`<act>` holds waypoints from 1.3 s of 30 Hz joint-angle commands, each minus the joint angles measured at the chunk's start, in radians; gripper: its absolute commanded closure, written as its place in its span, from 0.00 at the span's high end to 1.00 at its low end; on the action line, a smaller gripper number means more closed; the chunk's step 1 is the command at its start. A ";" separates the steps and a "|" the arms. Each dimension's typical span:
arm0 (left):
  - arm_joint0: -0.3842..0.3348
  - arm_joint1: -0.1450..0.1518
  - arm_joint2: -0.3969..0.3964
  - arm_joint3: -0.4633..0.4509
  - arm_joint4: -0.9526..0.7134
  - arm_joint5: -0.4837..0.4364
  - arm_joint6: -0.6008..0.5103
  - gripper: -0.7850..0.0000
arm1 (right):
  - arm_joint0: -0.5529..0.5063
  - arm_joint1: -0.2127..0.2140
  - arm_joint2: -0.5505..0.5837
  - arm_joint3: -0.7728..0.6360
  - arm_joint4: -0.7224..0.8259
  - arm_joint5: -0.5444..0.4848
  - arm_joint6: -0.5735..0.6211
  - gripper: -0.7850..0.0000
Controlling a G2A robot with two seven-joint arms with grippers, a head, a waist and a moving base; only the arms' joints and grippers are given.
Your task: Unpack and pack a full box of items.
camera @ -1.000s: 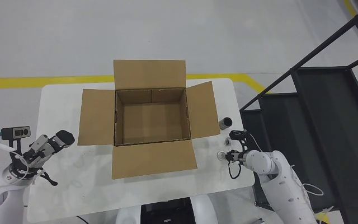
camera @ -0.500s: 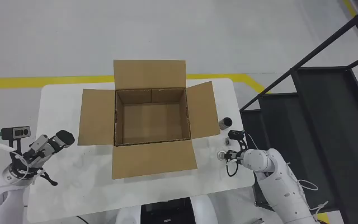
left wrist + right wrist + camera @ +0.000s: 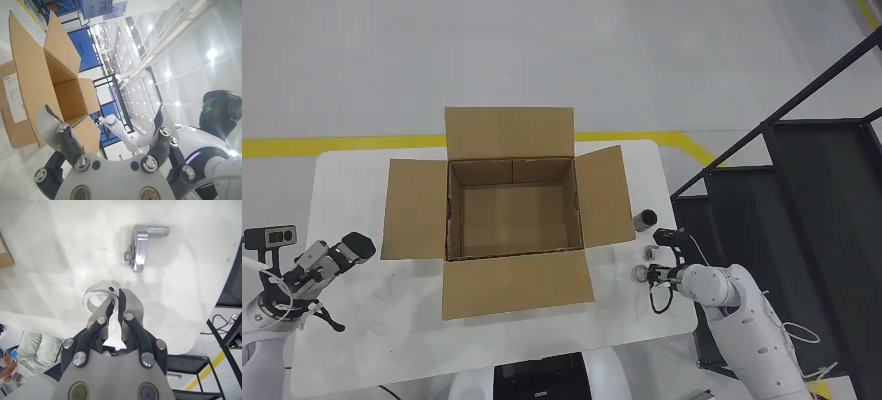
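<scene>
The open cardboard box (image 3: 517, 285) stands in the middle of the white table (image 3: 392, 320) with all flaps spread and nothing visible inside. By the table's right edge lies a small metal ring (image 3: 90, 294), also seen from above (image 3: 643, 272). My right gripper (image 3: 116, 296) is shut on the ring's wall, one finger inside and one outside. A metal bracket with a stub shaft (image 3: 140, 251) lies just beyond it on the table. My left gripper (image 3: 104, 117) is open and holds nothing, over the table's left side (image 3: 357, 245), facing the box (image 3: 47, 85).
A dark stair frame (image 3: 802, 170) stands close to the table's right edge. The bracket (image 3: 645, 217) sits near the box's right flap. Bare tabletop runs in front of the box and along its left side.
My right wrist has shifted slightly at the ring near the table's right edge. The left arm and the box have not moved.
</scene>
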 commanded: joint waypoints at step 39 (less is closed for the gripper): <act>0.000 0.000 0.000 0.000 0.000 0.000 0.000 1.00 | 0.597 0.001 -0.453 -0.306 -0.018 0.032 0.186 0.00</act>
